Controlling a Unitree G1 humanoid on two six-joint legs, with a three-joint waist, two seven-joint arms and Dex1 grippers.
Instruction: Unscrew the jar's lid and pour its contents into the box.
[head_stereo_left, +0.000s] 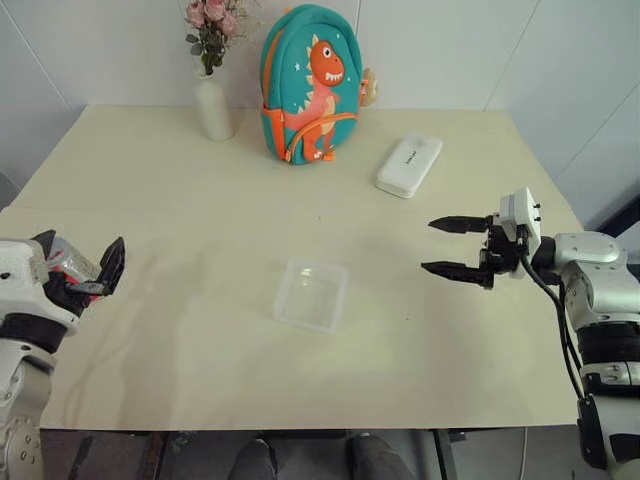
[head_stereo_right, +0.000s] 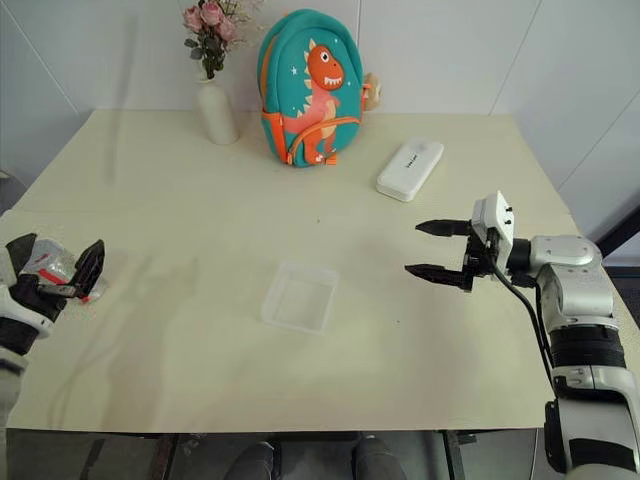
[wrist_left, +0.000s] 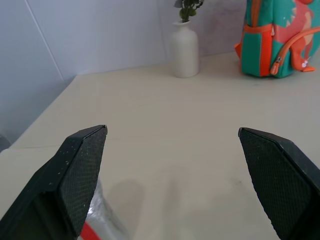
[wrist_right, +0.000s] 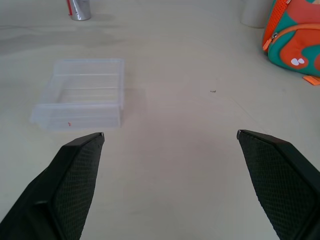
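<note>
Across the counter (head_stereo_left: 190, 190), from the head cameras, we see the box (head_stereo_left: 312, 295) sitting near the middle, a little toward the front edge. The jar (head_stereo_left: 64, 264) is far out at our left edge, showing between the two fingers of the left hand (head_stereo_left: 80, 255), which is spread wide and grasps nothing. The right hand (head_stereo_left: 428, 245) hovers on the opposite side, well apart from the jar, with the box between them; its fingers are also spread and empty. At the back stand a white vase (head_stereo_left: 213, 105), a teal dinosaur backpack (head_stereo_left: 308, 85) and a flat white case (head_stereo_left: 409, 165), none of them in the way.

From the left wrist, both fingers gape. A clear shape with a red strip, which we take for the jar, sits low down close to one finger. We cannot tell whether it touches.

From the right wrist, the fingers again stand released. The box lies just ahead, and beyond it, at the far edge of the counter, a silvery cylinder with a red band stands upright: the jar, with its top cut off by the frame. We cannot make out the lid or the contents in any view.

We judge that nothing is unscrewed yet. The left hand is much nearer the jar, whose long axis is vertical, so closing on its body from the side looks like the left hand's job, with the right then crossing over the box to reach the lid.
</note>
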